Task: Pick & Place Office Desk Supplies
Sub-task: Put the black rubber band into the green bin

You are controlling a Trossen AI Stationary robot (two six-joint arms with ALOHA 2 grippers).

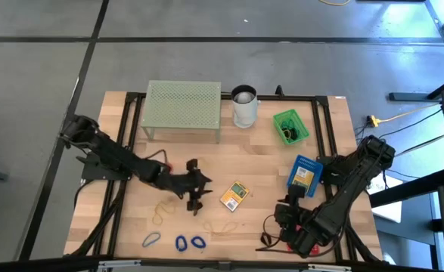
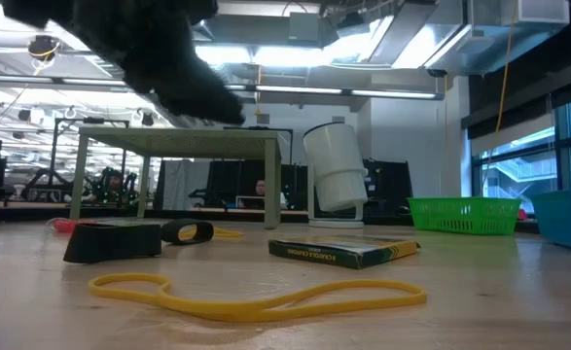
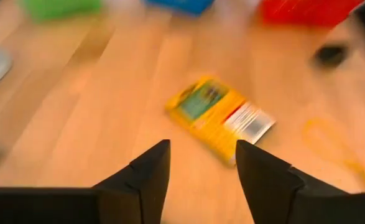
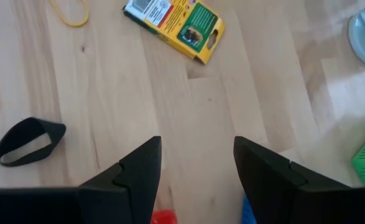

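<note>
A yellow card pack [image 1: 234, 196] lies flat on the wooden table, seen also in the left wrist view [image 3: 219, 115] and the right wrist view [image 4: 173, 22]. My left gripper [image 1: 205, 189] hovers just left of it, open, with nothing between its fingers [image 3: 201, 155]. My right gripper [image 1: 286, 208] stands open over bare wood to the pack's right [image 4: 198, 149]. A black band loop [image 4: 27, 142] rests on the table near it. Tan rubber bands [image 1: 223, 225] and blue rubber bands [image 1: 181, 243] lie toward the near edge.
A pale green mesh stand [image 1: 182, 109] and a white cup [image 1: 244, 106] stand at the back. A green basket [image 1: 290, 126] and a blue bin [image 1: 305, 175] sit at the right. A yellow rubber band [image 2: 256, 297] and dark band loops lie in the low view.
</note>
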